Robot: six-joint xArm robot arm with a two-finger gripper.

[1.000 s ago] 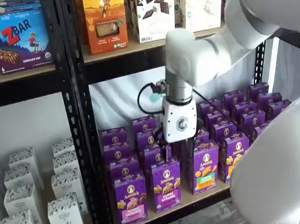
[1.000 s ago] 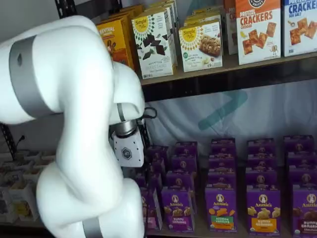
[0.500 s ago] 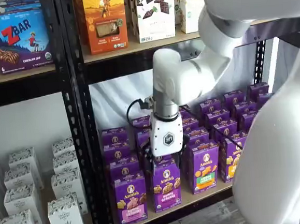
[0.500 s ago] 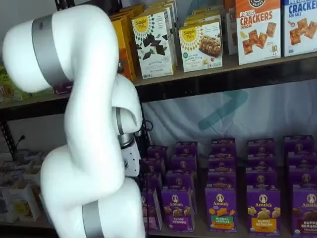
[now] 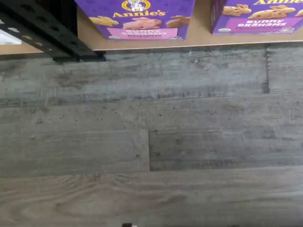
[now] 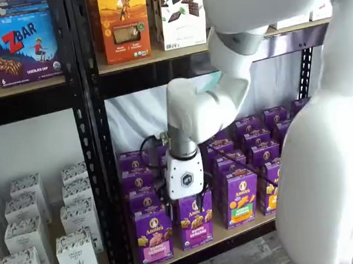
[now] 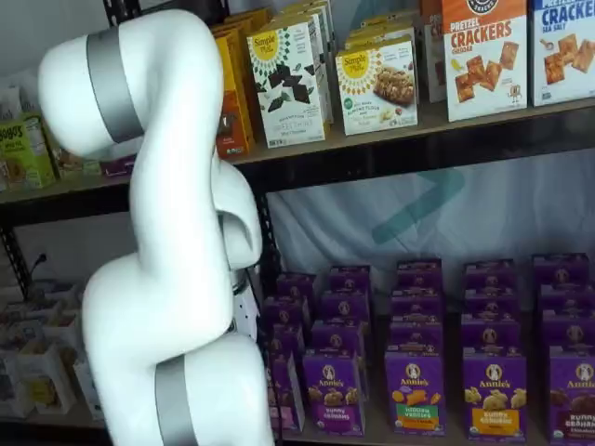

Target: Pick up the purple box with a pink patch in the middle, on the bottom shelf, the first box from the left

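Note:
The purple box with its pink panel stands at the front left of the bottom shelf. My gripper hangs in front of and slightly right of it, over the floor. Its black fingers stand apart and hold nothing. In the wrist view the purple box shows its pink patch at the board's front edge. In a shelf view the purple box is half hidden behind my arm, and only a sliver of the gripper body shows.
Rows of purple Annie's boxes fill the shelf to the right. A black perforated upright stands just left of the target, with white boxes beyond it. Grey wood floor lies below. My white arm blocks much of the view.
My arm has swung left and lower. The gripper came down in front of the shelf, before the front-left boxes. Its fingers stayed apart.

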